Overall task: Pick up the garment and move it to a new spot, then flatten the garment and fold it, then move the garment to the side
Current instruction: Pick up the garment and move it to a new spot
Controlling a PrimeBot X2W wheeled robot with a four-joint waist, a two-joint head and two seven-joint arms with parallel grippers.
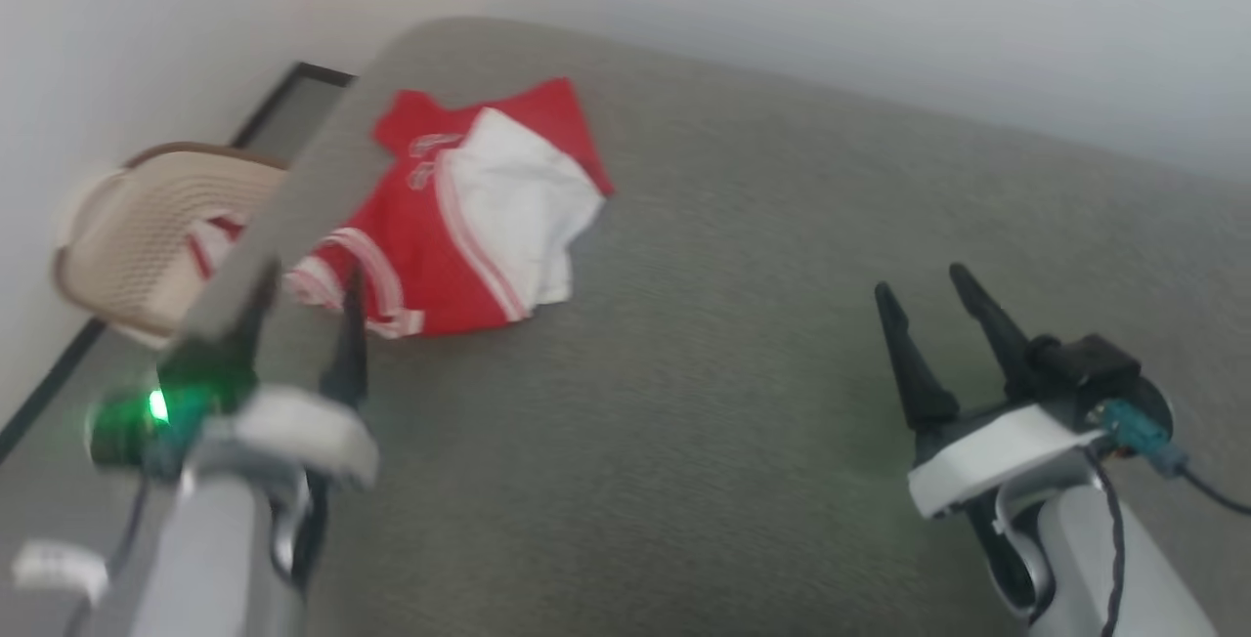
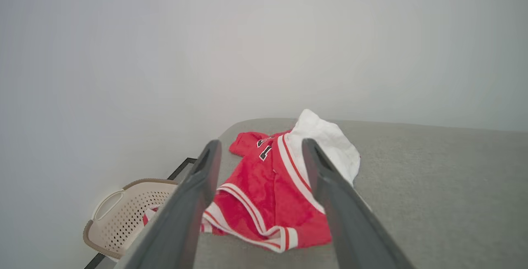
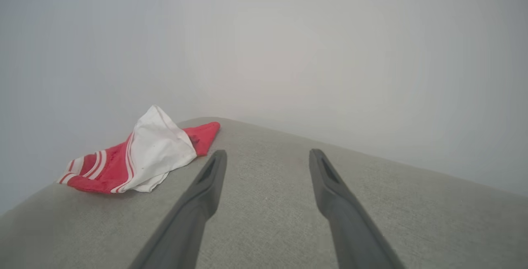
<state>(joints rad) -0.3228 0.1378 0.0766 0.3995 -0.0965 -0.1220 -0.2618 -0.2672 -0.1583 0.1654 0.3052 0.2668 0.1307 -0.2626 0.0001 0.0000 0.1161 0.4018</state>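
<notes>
While it lies crumpled, the garment (image 1: 469, 217) is found near the tabletop's (image 1: 743, 373) far left corner. The left tool (image 1: 310, 276) is held just beside it, spread wide. The right tool (image 1: 921, 280) is spread too, well apart. A basket (image 1: 147, 227) is seen past the edge.

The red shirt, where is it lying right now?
In the head view the garment lies crumpled on the grey surface, far left, near the beige basket.
</notes>
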